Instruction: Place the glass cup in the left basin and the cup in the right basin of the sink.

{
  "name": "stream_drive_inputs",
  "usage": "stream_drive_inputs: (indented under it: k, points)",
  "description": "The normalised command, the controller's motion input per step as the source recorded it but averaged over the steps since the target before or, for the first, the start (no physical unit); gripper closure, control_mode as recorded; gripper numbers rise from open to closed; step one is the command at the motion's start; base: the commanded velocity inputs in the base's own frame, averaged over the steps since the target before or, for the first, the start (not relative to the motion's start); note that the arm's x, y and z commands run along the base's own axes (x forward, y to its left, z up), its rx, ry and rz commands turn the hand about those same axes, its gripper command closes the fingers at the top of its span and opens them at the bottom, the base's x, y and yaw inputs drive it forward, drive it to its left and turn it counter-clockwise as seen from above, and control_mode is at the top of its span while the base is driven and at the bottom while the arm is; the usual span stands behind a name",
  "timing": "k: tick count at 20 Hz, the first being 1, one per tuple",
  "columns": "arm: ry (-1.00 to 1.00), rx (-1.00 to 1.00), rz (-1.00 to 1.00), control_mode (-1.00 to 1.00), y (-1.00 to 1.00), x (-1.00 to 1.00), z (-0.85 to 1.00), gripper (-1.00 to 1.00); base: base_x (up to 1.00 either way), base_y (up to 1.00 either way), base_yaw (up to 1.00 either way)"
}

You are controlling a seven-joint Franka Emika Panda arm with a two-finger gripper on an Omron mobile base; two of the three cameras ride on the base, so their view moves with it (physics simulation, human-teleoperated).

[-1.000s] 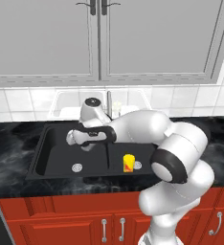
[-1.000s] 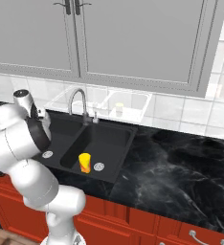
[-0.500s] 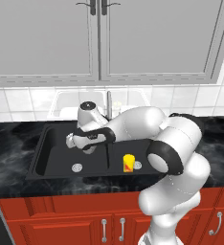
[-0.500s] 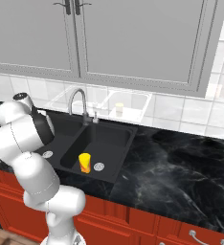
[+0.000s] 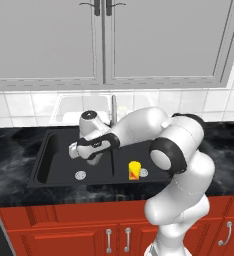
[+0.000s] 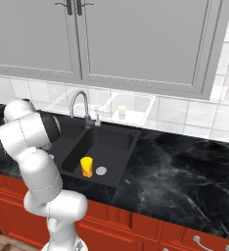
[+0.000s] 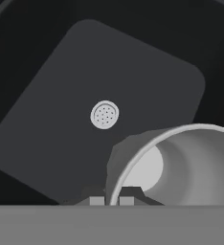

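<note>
The jaws pinch the rim of the glass cup [image 7: 181, 158], the gripper [image 7: 112, 200] holding it over the left basin [image 7: 61, 110] of the sink [image 5: 49, 150], its drain [image 7: 105, 115] just below. The yellow cup [image 5: 134, 170] already stands in the right basin [image 6: 111, 147] — so the last step is in hand: lower and let go. The hand has shifted leftward over the basin since a second ago.

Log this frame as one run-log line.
gripper: shut on glass cup rim | position: over left basin | cup: upright in right basin
</note>
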Motion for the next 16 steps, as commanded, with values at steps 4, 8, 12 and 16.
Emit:
stream_drive_inputs:
  k: [4,8,12,16]
  points:
    - [0.1,0.0,-0.01,-1.0,0.0,0.14,-0.24,1.0,0.0,0.0,0.0]
    - [0.1,0.0,0.0,-1.0,0.0,0.15,-0.26,1.0,0.0,0.0,0.0]
    - [0.09,0.0,0.0,-1.0,0.0,0.11,-0.28,1.0,0.0,0.0,0.0]
    - [0.07,-0.01,0.0,-1.0,0.0,0.12,-0.29,1.0,0.0,0.0,0.0]
